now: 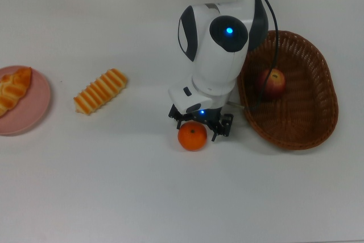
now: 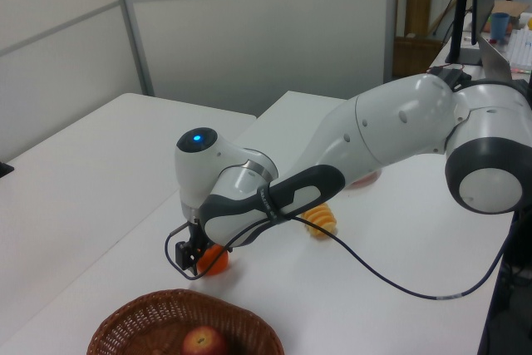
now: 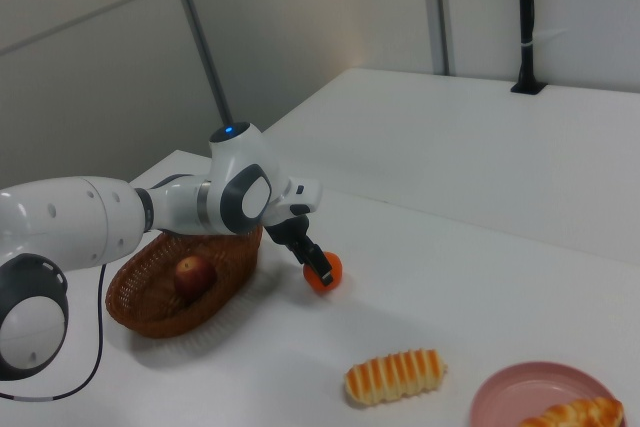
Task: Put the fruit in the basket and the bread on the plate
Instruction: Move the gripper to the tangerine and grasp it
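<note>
Hand (image 2: 194, 257) astride tangerine (image 2: 214, 260).

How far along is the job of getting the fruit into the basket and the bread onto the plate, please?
About half done: the apple lies in the basket and the braided loaf is on the pink plate. In hand: the gripper is down at the tangerine, which sits on the table. Left: the striped roll, lying on the table.
</note>
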`<act>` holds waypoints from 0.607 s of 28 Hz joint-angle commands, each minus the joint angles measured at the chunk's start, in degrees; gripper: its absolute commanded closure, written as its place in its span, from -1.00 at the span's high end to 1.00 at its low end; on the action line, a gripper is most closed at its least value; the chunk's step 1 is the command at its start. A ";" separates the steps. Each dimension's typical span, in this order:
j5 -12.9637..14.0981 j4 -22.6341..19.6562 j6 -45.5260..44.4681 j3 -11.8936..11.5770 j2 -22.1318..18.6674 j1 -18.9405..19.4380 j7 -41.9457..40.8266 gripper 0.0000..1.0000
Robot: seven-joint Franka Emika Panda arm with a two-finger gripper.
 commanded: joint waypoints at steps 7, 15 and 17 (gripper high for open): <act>-2.11 2.44 1.75 -0.99 2.32 0.82 2.96 -0.67; -1.76 2.44 1.05 -0.99 -0.93 0.82 4.28 -1.00; -1.41 2.18 0.44 -0.90 -3.30 0.82 4.28 -1.00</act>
